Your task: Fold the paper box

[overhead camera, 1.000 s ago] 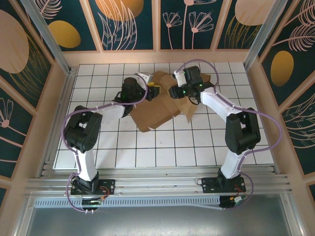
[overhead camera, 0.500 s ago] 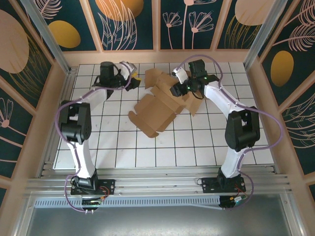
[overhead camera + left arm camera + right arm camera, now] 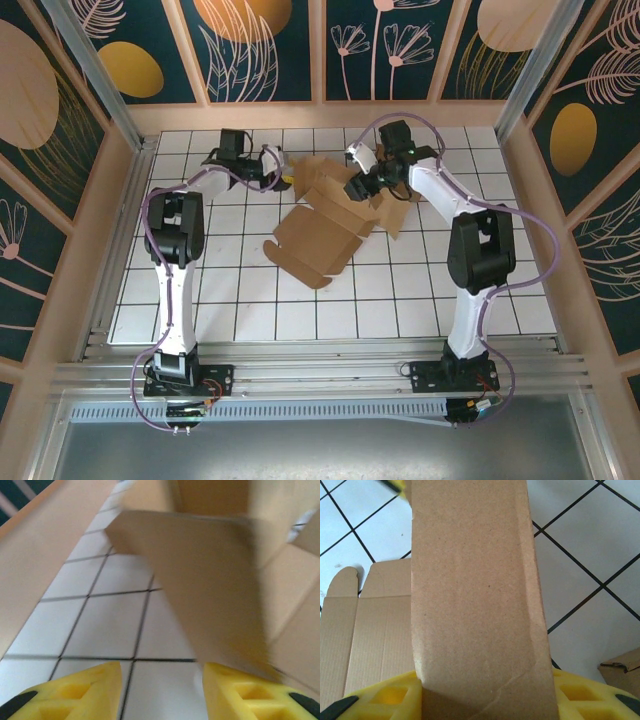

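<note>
The paper box (image 3: 318, 235) is a brown cardboard blank lying mostly flat on the white tiled table, with flaps raised at its far end. My right gripper (image 3: 358, 185) is over that far end. In the right wrist view a long cardboard flap (image 3: 470, 580) fills the gap of the right gripper (image 3: 487, 695) from one yellow finger to the other. My left gripper (image 3: 282, 172) is at the box's far left corner. In the left wrist view the left gripper (image 3: 162, 680) is open over bare tile, and a raised flap (image 3: 215, 580) reaches down beside its right finger (image 3: 250, 690).
A wooden rim (image 3: 320, 115) runs along the back of the table, close behind both grippers, and shows as a slanted board (image 3: 45, 545) on the left of the left wrist view. Another cardboard flap (image 3: 393, 215) lies under the right arm. White tiles (image 3: 230, 290) stretch toward the arm bases.
My left gripper left the box, swung to the back left, then came right to the box's corner. The box shifted. The right gripper kept its hold.
</note>
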Motion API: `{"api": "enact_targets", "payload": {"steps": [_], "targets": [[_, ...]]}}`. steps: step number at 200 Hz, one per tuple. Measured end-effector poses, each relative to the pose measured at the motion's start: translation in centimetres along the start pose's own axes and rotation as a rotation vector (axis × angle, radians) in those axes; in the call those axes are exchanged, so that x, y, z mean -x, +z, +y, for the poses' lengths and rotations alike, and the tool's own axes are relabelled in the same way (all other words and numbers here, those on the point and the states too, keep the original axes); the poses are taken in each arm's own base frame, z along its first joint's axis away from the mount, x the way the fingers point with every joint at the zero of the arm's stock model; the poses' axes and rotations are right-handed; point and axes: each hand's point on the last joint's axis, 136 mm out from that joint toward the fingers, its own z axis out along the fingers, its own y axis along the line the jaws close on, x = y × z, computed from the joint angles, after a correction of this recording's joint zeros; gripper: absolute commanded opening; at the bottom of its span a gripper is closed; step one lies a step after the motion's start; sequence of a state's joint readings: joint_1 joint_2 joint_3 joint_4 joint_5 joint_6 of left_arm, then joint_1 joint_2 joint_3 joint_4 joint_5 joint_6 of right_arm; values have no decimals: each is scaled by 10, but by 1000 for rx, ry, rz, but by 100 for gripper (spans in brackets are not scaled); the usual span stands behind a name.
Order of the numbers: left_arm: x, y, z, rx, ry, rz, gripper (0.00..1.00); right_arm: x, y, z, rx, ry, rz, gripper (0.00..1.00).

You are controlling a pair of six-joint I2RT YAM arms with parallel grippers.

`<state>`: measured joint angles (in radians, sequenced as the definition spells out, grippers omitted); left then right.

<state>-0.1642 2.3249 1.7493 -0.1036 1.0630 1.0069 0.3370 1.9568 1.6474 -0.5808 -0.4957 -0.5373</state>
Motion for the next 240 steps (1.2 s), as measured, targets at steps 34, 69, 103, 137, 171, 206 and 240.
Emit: {"api": "enact_targets", "payload": {"steps": [34,69,103,137,171,206,240], "targets": [[12,3,-18,-113,21,-134,44,7,-3,-2,-6,-15,-13,44],[24,3,-18,-157,-2,-210,42,13,-5,-3,-12,-22,-25,43],[35,10,-25,-196,-49,-236,45,14,-5,-2,-12,-24,-25,43],[43,33,-40,-232,-62,-214,41,12,-4,-3,-20,-24,-18,43],[37,41,-40,-214,-38,-168,31,6,-3,-3,-23,-13,9,43],[29,52,-34,-165,-63,-99,51,6,-3,-4,-28,-14,11,43],[33,66,-34,-145,-73,-79,73,5,-3,-5,-35,-14,15,43]]}}
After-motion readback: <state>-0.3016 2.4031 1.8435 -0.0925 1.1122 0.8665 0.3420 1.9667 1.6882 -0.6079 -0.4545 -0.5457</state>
